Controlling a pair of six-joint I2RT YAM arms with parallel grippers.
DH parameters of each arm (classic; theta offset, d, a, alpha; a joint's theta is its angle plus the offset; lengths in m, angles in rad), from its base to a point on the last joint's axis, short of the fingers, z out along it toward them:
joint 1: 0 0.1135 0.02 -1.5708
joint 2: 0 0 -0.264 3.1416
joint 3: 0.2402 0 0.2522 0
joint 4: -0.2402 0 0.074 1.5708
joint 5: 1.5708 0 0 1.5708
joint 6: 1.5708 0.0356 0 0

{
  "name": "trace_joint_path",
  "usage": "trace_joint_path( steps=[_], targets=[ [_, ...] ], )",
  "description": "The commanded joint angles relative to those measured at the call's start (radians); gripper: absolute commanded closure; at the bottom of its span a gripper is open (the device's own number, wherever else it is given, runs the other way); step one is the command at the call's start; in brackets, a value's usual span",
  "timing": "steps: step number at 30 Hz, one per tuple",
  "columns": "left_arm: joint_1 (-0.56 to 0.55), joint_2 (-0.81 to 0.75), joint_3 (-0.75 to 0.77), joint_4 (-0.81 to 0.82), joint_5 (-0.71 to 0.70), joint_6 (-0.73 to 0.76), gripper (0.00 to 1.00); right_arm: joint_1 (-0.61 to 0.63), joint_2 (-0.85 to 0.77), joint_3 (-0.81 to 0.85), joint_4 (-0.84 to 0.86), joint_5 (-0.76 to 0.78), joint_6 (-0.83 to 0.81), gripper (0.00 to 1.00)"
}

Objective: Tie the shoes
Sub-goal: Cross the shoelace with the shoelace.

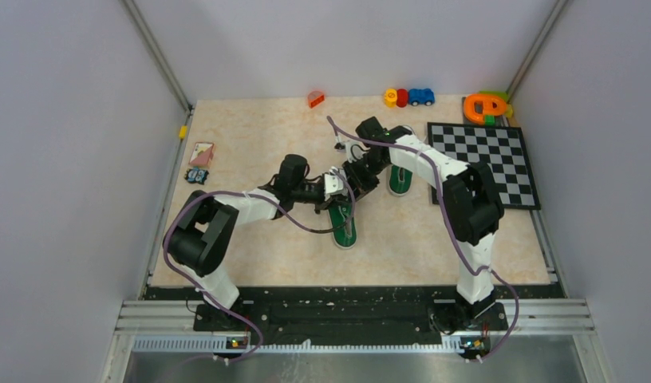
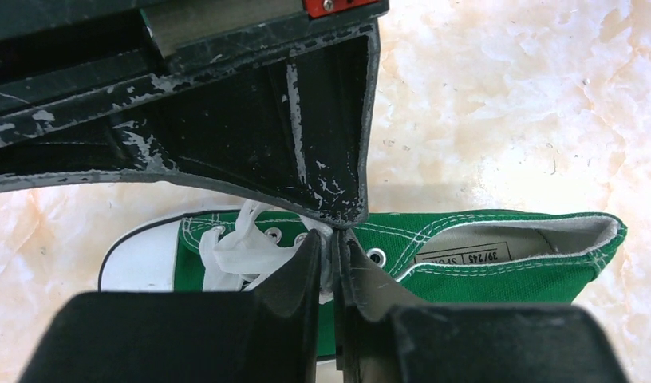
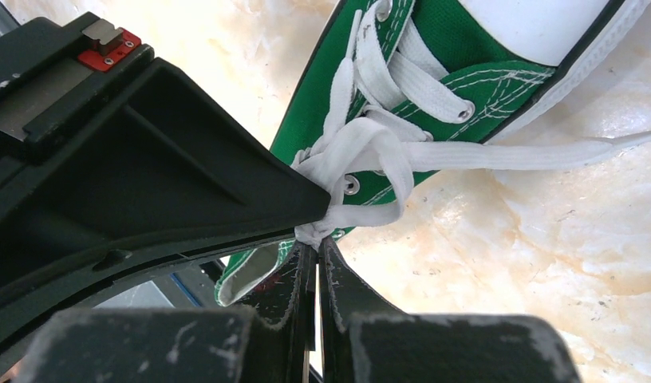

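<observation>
My right gripper [image 3: 318,259] is pinched shut on the lace [image 3: 498,154] at the shoe [image 1: 344,226], mid-frame in the top view; left gripper [image 2: 336,267] is nearly closed with a white sliver in the gap, hold uncertain, so pulling now may slip the loose knot or drag the shoe.

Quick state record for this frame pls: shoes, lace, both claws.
near shoe: dark green canvas sneaker with white toe cap, centre, both claws at its lacing
second shoe: matching green sneaker, beside right arm, partly hidden
lace: white flat lace, looped bunch at upper eyelets, one end trailing sideways
right claw: shut on the lace bunch
left claw: nearly closed at eyelets; grip unclear
</observation>
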Motion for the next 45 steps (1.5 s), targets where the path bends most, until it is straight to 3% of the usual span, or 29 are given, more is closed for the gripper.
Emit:
trace_joint_path(
  steps=[1,6,10,22,30,34,40,45],
  targets=[
    [0.004,-0.047,-0.003,0.042,0.041,-0.020,0.90,0.004,-0.039,-0.005,0.000,0.003,-0.016,1.00],
    [0.013,-0.063,-0.001,0.019,0.038,-0.021,0.84,0.004,-0.039,-0.008,-0.004,0.006,-0.020,1.00],
    [0.028,-0.071,0.000,0.015,0.037,-0.041,0.91,0.004,-0.035,-0.009,-0.005,0.009,-0.022,1.00],
    [0.053,-0.065,-0.009,0.011,0.030,-0.084,0.89,0.004,-0.026,-0.029,-0.002,0.032,-0.023,1.00],
    [0.054,-0.058,-0.009,0.022,0.049,-0.101,0.97,0.004,-0.039,-0.040,0.019,0.035,-0.011,1.00],
    [0.054,-0.057,-0.009,0.017,0.059,-0.097,1.00,-0.004,-0.069,-0.058,0.065,0.042,0.001,0.84],
    [0.054,-0.051,-0.005,0.000,0.076,-0.089,1.00,-0.028,-0.103,-0.072,0.111,0.000,0.052,0.77],
    [0.054,-0.048,-0.003,-0.007,0.086,-0.089,1.00,-0.080,-0.153,-0.135,0.203,-0.074,0.114,0.76]
  ],
)
